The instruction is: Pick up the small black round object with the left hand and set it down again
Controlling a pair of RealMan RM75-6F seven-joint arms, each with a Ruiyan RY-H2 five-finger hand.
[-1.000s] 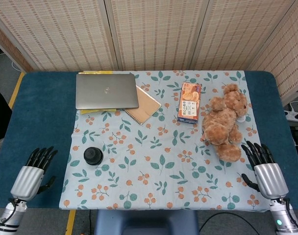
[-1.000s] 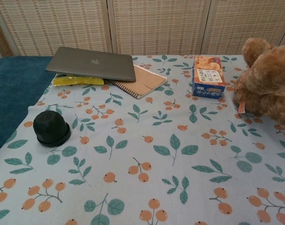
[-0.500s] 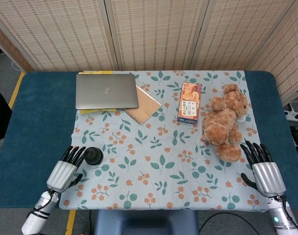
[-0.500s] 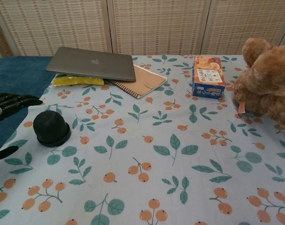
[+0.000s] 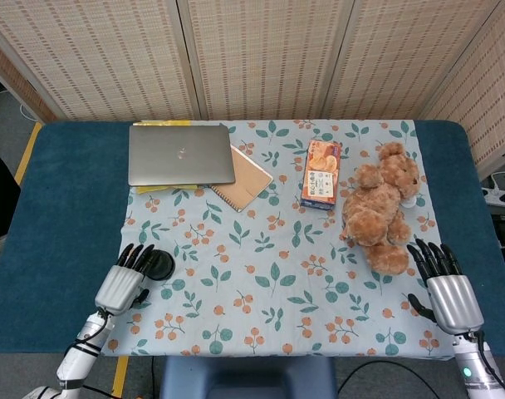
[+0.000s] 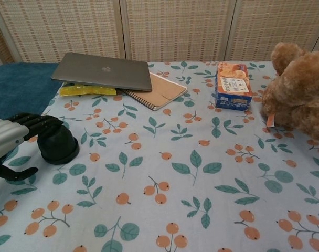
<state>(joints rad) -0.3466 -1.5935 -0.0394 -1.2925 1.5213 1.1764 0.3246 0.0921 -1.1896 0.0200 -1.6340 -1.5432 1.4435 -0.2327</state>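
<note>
The small black round object [image 5: 160, 264] [image 6: 59, 145] sits on the floral cloth at the front left. My left hand [image 5: 125, 281] [image 6: 12, 142] lies right beside it on its left. Its dark fingers [image 6: 41, 123] reach over the object's top and the thumb [image 6: 15, 174] hangs in front; the hand is spread and I cannot tell whether it touches. My right hand [image 5: 448, 291] hovers at the front right with fingers spread, holding nothing, just in front of the teddy bear.
A laptop [image 5: 180, 155] lies on a yellow packet [image 6: 86, 90] and a brown notebook [image 5: 244, 178] at the back left. A biscuit box [image 5: 321, 174] stands mid-back. A teddy bear [image 5: 380, 206] lies at the right. The cloth [image 5: 269, 274] covers a blue table.
My left hand has moved right from the table's left edge to the black object, its fingers now over it. The right hand has barely shifted.
</note>
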